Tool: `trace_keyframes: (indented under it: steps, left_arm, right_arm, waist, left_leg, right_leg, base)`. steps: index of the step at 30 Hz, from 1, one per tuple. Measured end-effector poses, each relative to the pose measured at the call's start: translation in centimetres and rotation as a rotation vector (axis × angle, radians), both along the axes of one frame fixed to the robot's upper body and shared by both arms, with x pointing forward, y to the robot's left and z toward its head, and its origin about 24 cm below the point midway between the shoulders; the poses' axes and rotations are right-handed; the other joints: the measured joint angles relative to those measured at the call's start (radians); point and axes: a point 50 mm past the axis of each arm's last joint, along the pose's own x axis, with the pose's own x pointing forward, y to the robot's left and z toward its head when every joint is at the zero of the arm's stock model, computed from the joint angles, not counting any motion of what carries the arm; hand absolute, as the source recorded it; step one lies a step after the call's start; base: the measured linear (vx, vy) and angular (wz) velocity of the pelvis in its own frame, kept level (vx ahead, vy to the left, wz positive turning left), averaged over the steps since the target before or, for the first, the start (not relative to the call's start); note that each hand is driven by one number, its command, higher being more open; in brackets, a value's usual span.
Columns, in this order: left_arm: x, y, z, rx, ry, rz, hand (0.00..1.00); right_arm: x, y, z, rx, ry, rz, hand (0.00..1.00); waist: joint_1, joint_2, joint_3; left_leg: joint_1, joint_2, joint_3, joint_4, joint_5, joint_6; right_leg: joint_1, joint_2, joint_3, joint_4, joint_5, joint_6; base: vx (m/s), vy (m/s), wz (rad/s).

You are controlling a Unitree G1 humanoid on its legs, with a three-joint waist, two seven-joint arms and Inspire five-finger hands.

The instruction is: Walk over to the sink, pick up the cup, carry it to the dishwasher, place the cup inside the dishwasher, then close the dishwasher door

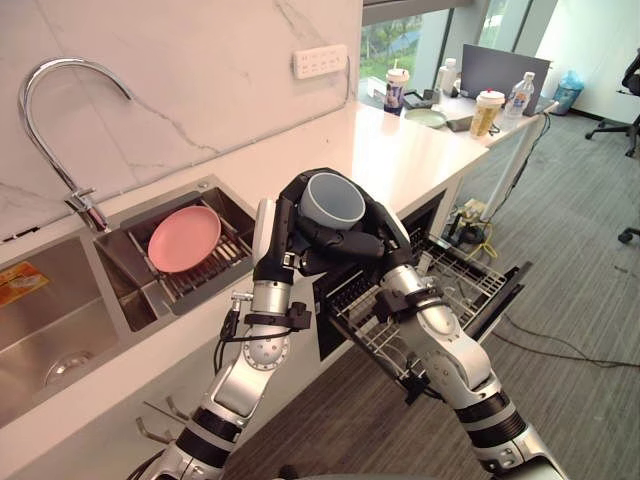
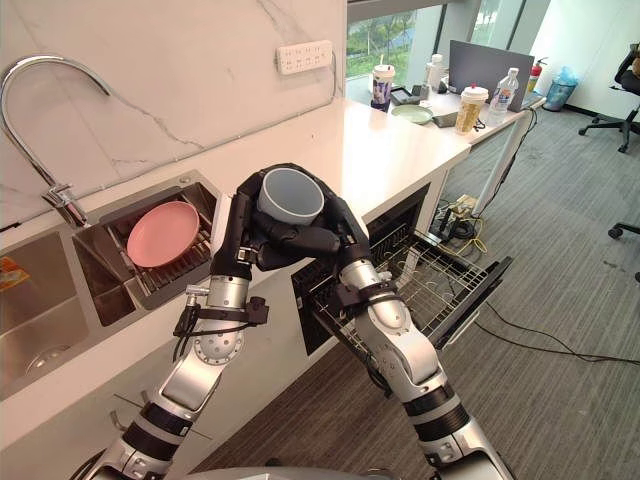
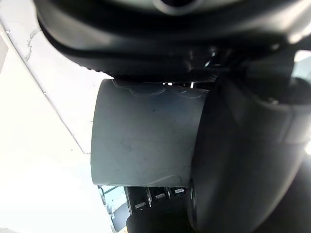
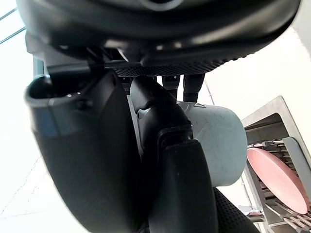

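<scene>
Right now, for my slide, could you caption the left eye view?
Left hand and right hand together hold the grey cup upright, near the open dishwasher.

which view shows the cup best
The left eye view: the cup stands upright with its open rim clear, clasped between the left hand and right hand. The right eye view shows much the same. The left wrist view shows its side wall from close; the right wrist view, part of its side and one end.

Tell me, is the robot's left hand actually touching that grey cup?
Touching. The left wrist view shows the cup pressed flush against the left hand, with no gap between them.
</scene>
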Motion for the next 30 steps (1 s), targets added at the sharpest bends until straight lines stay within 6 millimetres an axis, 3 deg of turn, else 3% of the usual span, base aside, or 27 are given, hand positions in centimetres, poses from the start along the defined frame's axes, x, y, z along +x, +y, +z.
trace_keyframes:
  steps: [3, 4, 18, 24, 30]
  left_arm:
    - [0.0, 0.0, 0.0, -0.001, -0.004, 0.006, 0.0]
    - [0.0, 0.0, 0.0, -0.005, -0.007, 0.01, 1.0]
    - [-0.6, -2.1, 0.8, -0.053, -0.072, -0.055, 1.0]
    - [-1.1, -3.1, 0.5, -0.041, -0.064, -0.113, 1.0]
    - [-1.5, -3.9, 0.5, -0.035, -0.071, -0.165, 1.0]
  right_arm:
    - [-0.1, 0.1, 0.0, 0.012, 0.001, -0.012, 0.0]
    - [-0.1, 0.2, 0.0, 0.016, 0.0, -0.02, 0.0]
    - [0.0, 0.7, 0.9, 0.197, 0.018, -0.208, 0.0]
    - [0.3, -0.5, 1.2, 0.262, 0.012, -0.304, 0.0]
    - [0.8, -3.2, 1.2, 0.329, 0.013, -0.518, 0.0]
  waist:
    - [0.0, 0.0, 0.0]
    - [0.0, 0.0, 0.0]
    - [-0.004, 0.0, 0.0]
    - [-0.003, 0.0, 0.0]
    - [-0.005, 0.0, 0.0]
  left_leg:
    - [0.0, 0.0, 0.0, 0.0, 0.0, 0.0]
    - [0.0, 0.0, 0.0, 0.0, 0.0, 0.0]
    - [0.0, 0.0, 0.0, 0.0, 0.0, 0.0]
    - [0.0, -0.001, 0.001, 0.0, 0.0, 0.0]
    - [0.0, 0.0, 0.004, 0.0, 0.0, 0.0]
  right_leg:
    - [0.0, 0.0, 0.0, 0.0, 0.0, 0.0]
    - [0.0, 0.0, 0.0, 0.0, 0.0, 0.0]
    - [0.0, 0.0, 0.0, 0.0, 0.001, 0.001]
    - [0.0, -0.001, 0.001, -0.001, 0.001, 0.001]
    - [-0.001, 0.0, 0.003, -0.001, 0.001, 0.001]
  base:
    - [0.0, 0.0, 0.0]
    - [0.0, 0.0, 0.0]
    - [0.0, 0.0, 0.0]
    - [0.0, 0.0, 0.0]
    - [0.0, 0.0, 0.0]
